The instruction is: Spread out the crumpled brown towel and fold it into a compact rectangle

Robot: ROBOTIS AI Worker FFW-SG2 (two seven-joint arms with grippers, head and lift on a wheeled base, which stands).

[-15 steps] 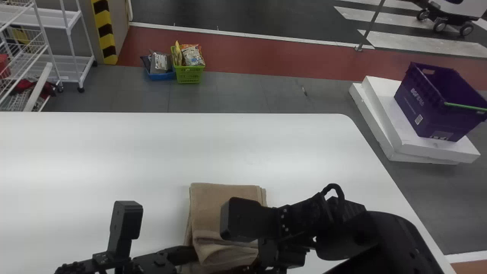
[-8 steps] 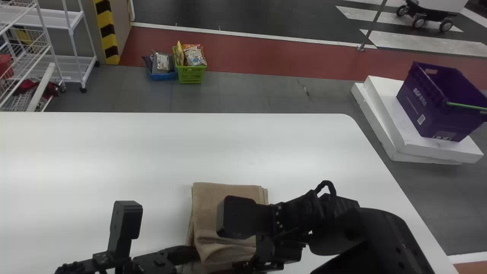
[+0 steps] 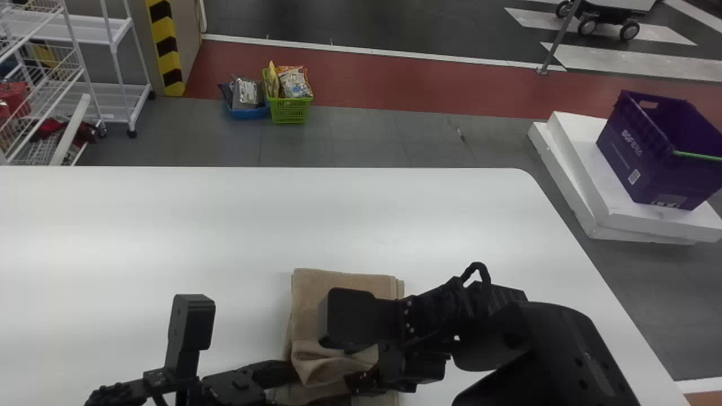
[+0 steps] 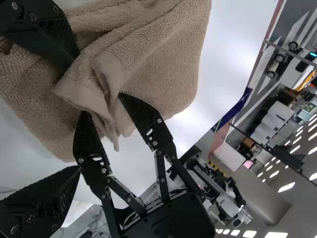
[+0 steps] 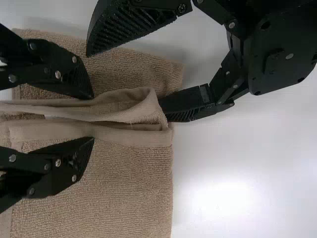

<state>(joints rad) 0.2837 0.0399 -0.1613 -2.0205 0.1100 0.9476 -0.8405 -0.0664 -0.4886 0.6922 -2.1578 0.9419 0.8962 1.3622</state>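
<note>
So the brown towel (image 5: 109,193) is lying on the white surface (image 5: 247,158), with a hemmed fold (image 5: 124,104) puffed up into a kinda floppy loop. The right hand (image 3: 358,383) has its two black fingers partway closed, tips over the towel with that loose hem running between them. The left hand (image 3: 293,373) is right there too, fingers apart, one tip right up at the rounded end of the loop.

Purple crate (image 3: 643,163) on white slabs (image 3: 593,169); green basket (image 3: 289,111) beside blue basket (image 3: 248,113); white shelving (image 3: 90,29).
</note>
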